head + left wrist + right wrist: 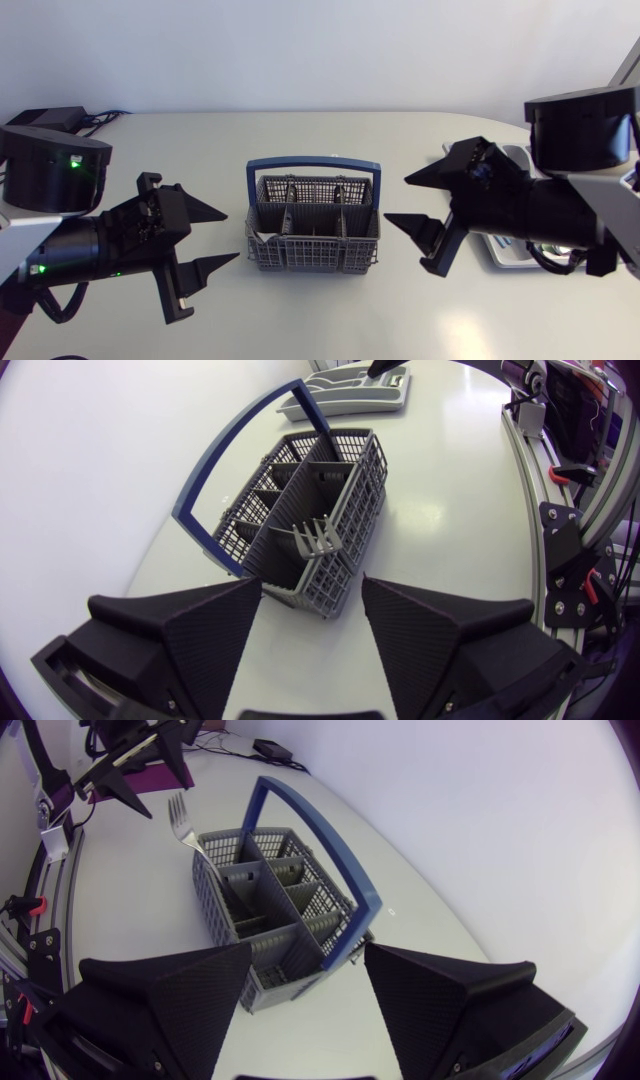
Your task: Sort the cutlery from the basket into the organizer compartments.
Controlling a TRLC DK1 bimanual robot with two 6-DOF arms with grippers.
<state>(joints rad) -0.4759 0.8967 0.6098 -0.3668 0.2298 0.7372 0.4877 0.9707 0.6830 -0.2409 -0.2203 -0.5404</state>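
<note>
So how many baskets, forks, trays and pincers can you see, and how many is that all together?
Basket: 1
Fork: 1
Organizer tray: 1
Pincers: 2, the left pincer and the right pincer
Total: 5

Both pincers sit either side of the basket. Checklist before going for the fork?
1. Left pincer open and empty: ok.
2. Right pincer open and empty: ok.
3. Fork standing tines up in the end of the basket nearest the left arm: ok.
4. Blue handle raised, away from the fork: ok.
5. Organizer compartments free: cannot tell. The right arm covers most of it in the head view, and it is too far off in the left wrist view.
6. Other cutlery in the basket: cannot tell. None is seen, but the dividers hide the compartment bottoms.
</note>
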